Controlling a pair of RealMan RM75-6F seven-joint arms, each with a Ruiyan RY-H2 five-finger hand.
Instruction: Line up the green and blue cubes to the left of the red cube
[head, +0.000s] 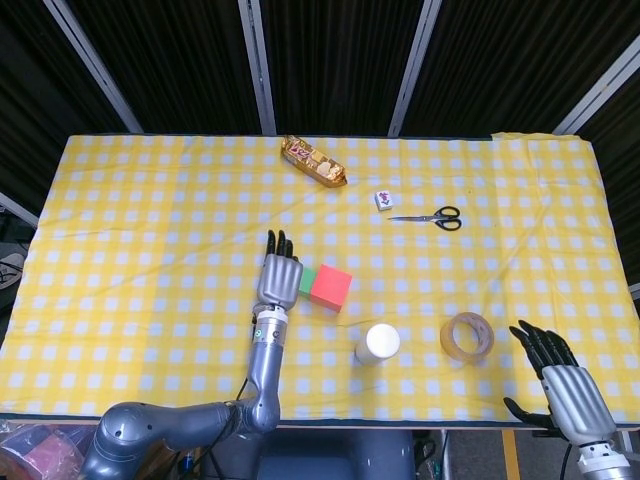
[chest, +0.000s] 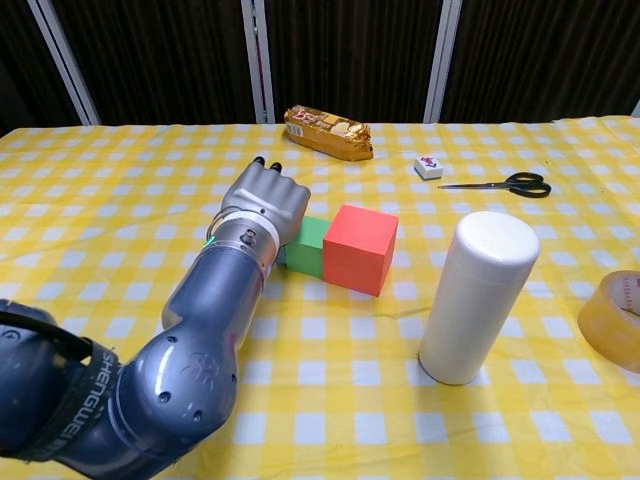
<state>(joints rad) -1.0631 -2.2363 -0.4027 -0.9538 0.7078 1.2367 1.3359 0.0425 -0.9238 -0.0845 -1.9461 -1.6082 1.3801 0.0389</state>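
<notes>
The left hand (head: 279, 277) was seen near the middle of the desk (head: 130, 230), which was covered in a yellow and white checked cloth, with its back turned up and its fingers (head: 276, 240) stretched forward close together; nothing could be made out in its grip, and whether anything was pinched beneath it could not be told. In the chest view the same hand (chest: 266, 203) was placed just beside the green cube (chest: 309, 246), on that cube's left side, apparently touching it. The green cube (head: 307, 281) was set touching the left face of the red cube (head: 331, 288), the pair being lined up slightly askew to the cloth's checks. Only a sliver of the blue cube could be seen, in the chest view, at the green cube's left side; the rest was hidden by the left hand. The right hand (head: 560, 379) was seen at the near right edge of the desk, well apart from the cubes, fingers spread and holding nothing. A white cylinder bottle (chest: 472, 298) was stood upright near the red cube, to its right and closer to the robot. A roll of clear tape (head: 467, 336) was laid flat to the right of the bottle. Toward the far side, a gold snack packet (head: 314, 161), a small white tile (head: 383, 200) and black-handled scissors (head: 429, 217) were laid out, well apart from the cubes.
</notes>
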